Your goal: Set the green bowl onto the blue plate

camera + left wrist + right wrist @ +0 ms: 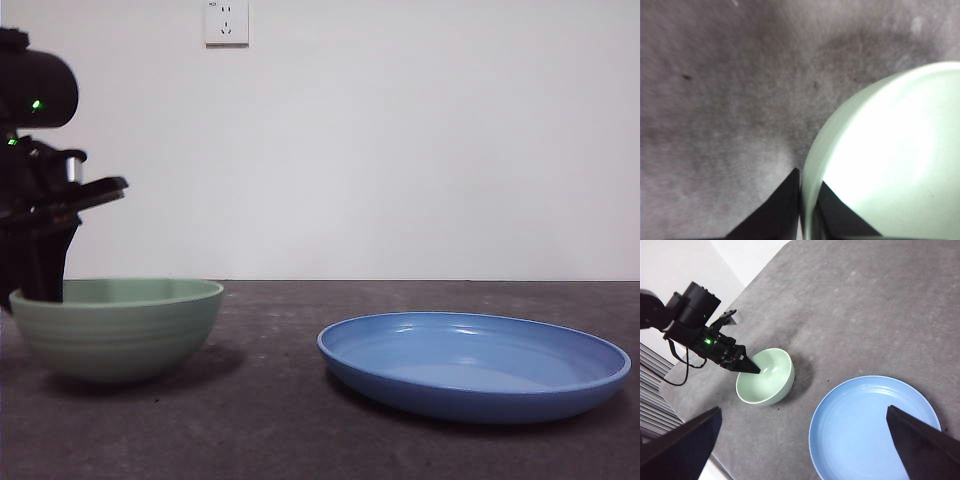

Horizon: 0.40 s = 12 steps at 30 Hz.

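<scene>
Nearest the low front camera lay the blue plate (475,365), shallow and glossy, bare inside, with the green bowl (117,327) standing upright on the table well apart from it, not yet lifted. At the bowl's far side, by the picture's edge, the left gripper (807,200) straddled the rim: one black jaw sat outside the wall and the other inside, drawn in narrow on the thin rim between them, so it appeared to have the bowl pinched, though the close view was blurred. High above the scene, the right gripper (805,440) waited with its jaws spread wide and nothing between them.

A pinch on one edge of a deep bowl looked risky; I judged it could tilt or slip out during the lift, and a low carry might knock the plate's raised rim and shove the plate aside.

Underneath was a dark grey, speckled tabletop (280,440), matte and bare around the two dishes. Behind stood a plain white wall (420,140) with a socket (226,21) near its top
</scene>
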### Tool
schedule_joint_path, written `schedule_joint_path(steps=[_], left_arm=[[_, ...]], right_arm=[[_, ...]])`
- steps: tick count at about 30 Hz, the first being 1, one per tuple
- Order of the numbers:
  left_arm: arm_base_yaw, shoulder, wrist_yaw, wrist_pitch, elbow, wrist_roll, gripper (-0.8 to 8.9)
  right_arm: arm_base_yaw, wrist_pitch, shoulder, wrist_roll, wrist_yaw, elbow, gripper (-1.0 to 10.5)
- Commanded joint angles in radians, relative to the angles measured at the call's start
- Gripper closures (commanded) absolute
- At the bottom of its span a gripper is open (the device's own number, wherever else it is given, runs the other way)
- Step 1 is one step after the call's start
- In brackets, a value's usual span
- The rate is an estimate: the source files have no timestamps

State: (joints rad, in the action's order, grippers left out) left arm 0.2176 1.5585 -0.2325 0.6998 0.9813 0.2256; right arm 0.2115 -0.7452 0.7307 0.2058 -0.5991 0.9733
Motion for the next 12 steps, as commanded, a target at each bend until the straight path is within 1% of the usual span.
schedule_joint_path(steps=[1, 6, 9, 12], left_arm=[[0.027, 0.017, 0.017, 0.032, 0.083, -0.011, 7.99], [0.117, 0.032, 0.050, 0.145, 0.244, -0.008, 7.99], [0.177, 0.069, 0.050, 0.202, 0.345, -0.008, 7.99], [0.243, 0.129, 0.050, 0.224, 0.438, -0.008, 7.99]], right_arm=[[0.000, 0.000, -0.006, -0.013, 0.011, 0.016, 3.9], [0.000, -0.031, -0.039, -0.012, 0.076, 0.016, 3.9], [0.000, -0.059, -0.062, -0.013, 0.096, 0.016, 3.9], [0.000, -0.081, -0.085, -0.013, 0.107, 0.016, 3.9]])
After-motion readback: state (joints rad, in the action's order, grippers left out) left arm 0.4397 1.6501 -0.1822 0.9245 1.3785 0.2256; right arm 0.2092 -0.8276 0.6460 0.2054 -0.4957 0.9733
